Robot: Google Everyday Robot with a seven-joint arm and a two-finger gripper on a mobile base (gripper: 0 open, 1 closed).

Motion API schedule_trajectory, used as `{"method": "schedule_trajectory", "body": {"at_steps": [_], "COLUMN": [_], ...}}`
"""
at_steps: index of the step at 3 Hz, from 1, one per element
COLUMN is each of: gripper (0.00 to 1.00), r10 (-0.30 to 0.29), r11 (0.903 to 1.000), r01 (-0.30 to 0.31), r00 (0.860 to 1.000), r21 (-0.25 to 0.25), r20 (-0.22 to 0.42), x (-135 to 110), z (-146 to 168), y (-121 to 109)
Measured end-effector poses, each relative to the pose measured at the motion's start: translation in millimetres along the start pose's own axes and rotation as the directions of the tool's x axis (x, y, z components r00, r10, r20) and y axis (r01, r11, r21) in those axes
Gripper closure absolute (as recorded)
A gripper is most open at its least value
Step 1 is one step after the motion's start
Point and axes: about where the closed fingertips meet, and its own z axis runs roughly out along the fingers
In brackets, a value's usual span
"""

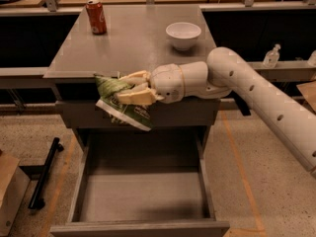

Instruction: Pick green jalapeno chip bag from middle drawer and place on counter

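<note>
The gripper [127, 89] is pinched shut on the green chip bag [126, 113]. It holds the bag in the air at the counter's [138, 43] front edge, above the open drawer [143, 196]. The bag looks light, soft and crinkly, so a pinch near its middle seems best.

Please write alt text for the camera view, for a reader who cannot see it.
The gripper holds the chip bag between its fingers at the front edge of the counter, above the open drawer. A red can and a white bowl stand on the counter.
</note>
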Motion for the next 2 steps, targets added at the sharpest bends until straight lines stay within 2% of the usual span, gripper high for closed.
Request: {"method": "schedule_trajectory", "body": {"at_steps": [1,2], "gripper": [1.00,1.00], "r10": [-0.090,-0.198], "r11": [0.9940,0.9576], "r01": [0.096,0.236], "r00": [0.990,0.956], "r21": [0.052,0.166], "r20": [-0.112,-0.217], "x": [-43.7,-86.6], "z": [-10.3,-32.7], "y": [-18.0,-67.9]}}
